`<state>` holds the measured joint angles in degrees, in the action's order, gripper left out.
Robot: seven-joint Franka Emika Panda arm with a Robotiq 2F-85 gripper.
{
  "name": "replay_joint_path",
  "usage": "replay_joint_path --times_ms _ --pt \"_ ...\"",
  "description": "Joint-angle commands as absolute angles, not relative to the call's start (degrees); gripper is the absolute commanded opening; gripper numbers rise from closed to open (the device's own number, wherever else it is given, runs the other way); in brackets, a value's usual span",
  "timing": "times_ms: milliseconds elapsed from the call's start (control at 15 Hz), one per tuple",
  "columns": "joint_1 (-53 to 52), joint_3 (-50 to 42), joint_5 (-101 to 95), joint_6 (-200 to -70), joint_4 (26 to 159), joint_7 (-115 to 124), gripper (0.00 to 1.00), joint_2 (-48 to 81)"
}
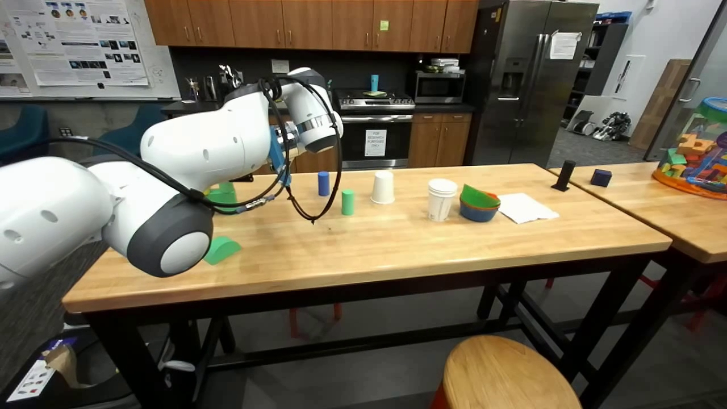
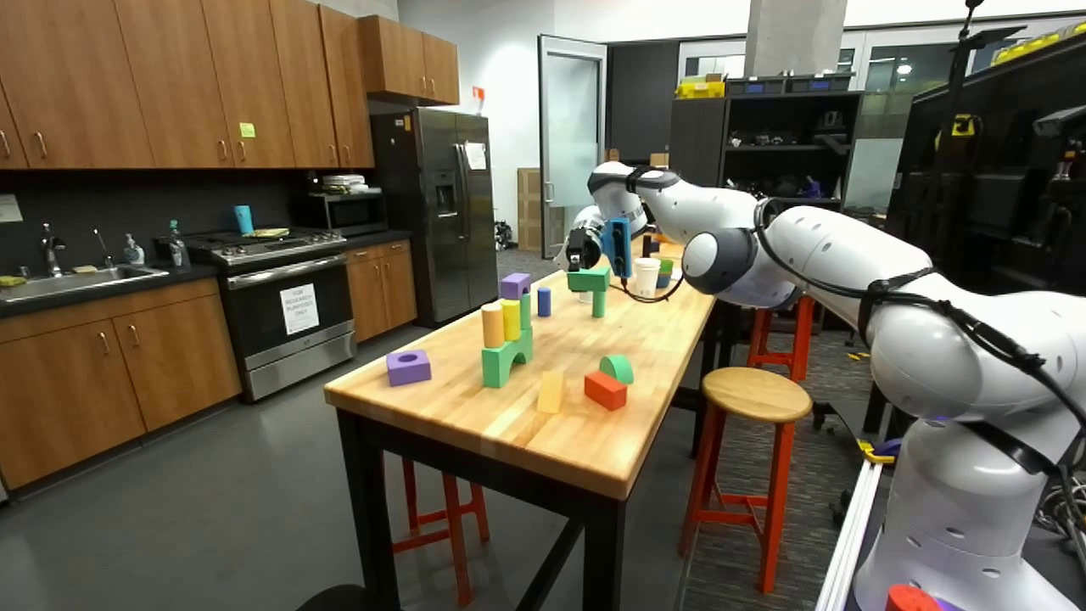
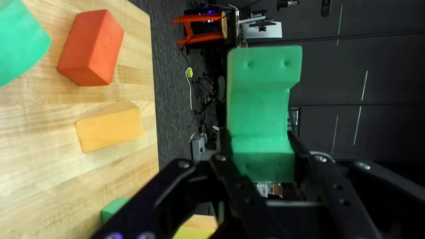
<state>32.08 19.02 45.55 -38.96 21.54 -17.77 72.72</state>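
In the wrist view my gripper (image 3: 261,146) is shut on a green notched block (image 3: 259,109), one finger against each side. The block sticks out past the fingertips. An exterior view shows this green notched block (image 2: 589,280) above the table, beneath the dark gripper (image 2: 584,255). Nearer that camera stands a stack: a green arch (image 2: 507,360) bearing an orange cylinder (image 2: 493,326), a yellow block (image 2: 511,320) and a green pillar (image 2: 526,311), with a purple arch (image 2: 515,285) on top. The arm and cables hide the gripper from the opposite side.
On the table lie a red block (image 3: 91,49), a yellow-orange wedge (image 3: 109,126), a green half-round (image 2: 617,368) and a holed purple block (image 2: 408,367). Blue (image 1: 323,183) and green (image 1: 347,202) cylinders stand near paper cups (image 1: 383,187), bowls (image 1: 478,211) and white paper (image 1: 525,208).
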Motion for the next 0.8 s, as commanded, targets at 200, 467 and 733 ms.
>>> replay_joint_path --times_ms 200,467,733 --pt "32.22 18.22 46.48 -38.46 20.04 -15.23 0.16 73.55" --pt "31.92 18.04 46.24 -38.57 20.36 -16.45 0.41 73.71" --pt "32.15 17.85 45.92 -39.02 21.78 -17.13 0.41 72.77"
